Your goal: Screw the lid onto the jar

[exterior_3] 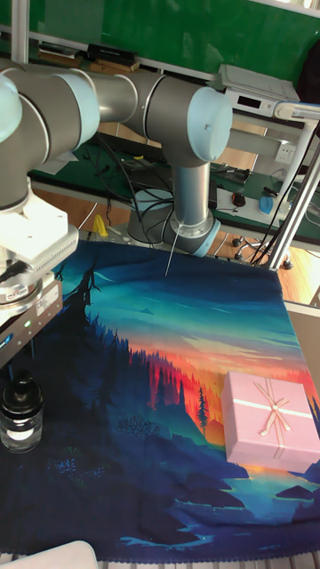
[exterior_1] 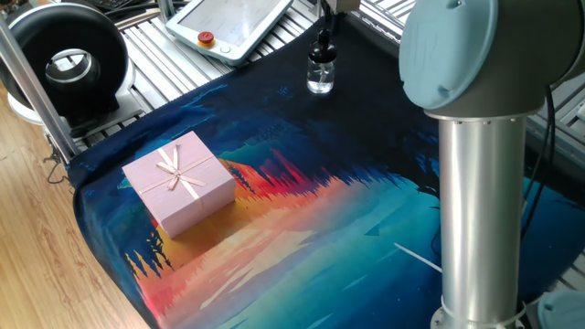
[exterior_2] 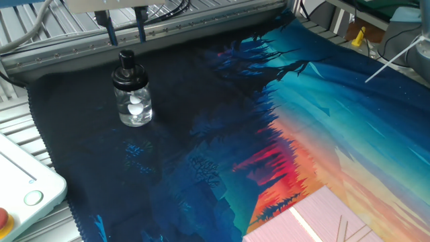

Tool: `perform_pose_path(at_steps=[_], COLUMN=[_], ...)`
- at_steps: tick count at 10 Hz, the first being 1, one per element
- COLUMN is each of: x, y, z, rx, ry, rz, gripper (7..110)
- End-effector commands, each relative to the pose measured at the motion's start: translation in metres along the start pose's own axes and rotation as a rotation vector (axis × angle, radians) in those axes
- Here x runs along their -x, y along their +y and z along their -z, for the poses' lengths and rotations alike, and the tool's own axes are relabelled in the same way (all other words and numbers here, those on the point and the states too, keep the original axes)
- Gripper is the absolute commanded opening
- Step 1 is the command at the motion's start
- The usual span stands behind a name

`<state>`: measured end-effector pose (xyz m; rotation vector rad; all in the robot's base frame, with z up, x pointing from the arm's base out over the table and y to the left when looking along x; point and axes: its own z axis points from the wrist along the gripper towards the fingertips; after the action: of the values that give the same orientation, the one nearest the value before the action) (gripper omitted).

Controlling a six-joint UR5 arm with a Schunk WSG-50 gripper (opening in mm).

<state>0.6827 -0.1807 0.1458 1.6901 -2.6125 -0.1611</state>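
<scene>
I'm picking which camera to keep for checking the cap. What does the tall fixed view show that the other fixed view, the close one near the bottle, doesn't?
Only the tall fixed view shows the arm's body and the whole pink gift box with its bow. Only the close fixed view shows the gripper fingers standing apart above the lid without touching it, and a white device with a green button. Both show the lid sitting on the jar, upright on the dark part of the printed cloth.
</scene>
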Motion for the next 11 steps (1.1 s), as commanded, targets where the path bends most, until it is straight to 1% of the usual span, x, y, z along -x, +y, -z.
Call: perform_pose_path(at_steps=[1,2,3,5,6,9,11], x=[0.01,0.01,0.012,0.017,0.021,0.019,0.019], y=[-0.011,-0.015,-0.018,-0.022,-0.022,-0.021,-0.019], z=[-0.007,-0.01,-0.014,-0.021,-0.025,-0.025,-0.023], rx=[-0.016,-0.023,-0.023,-0.038,-0.039,-0.04,-0.037], ry=[-0.026,-0.021,-0.027,-0.029,-0.034,-0.028,-0.029], rz=[0.022,0.026,0.036,0.035,0.037,0.037,0.011], gripper=[44,44,44,44,44,44,44])
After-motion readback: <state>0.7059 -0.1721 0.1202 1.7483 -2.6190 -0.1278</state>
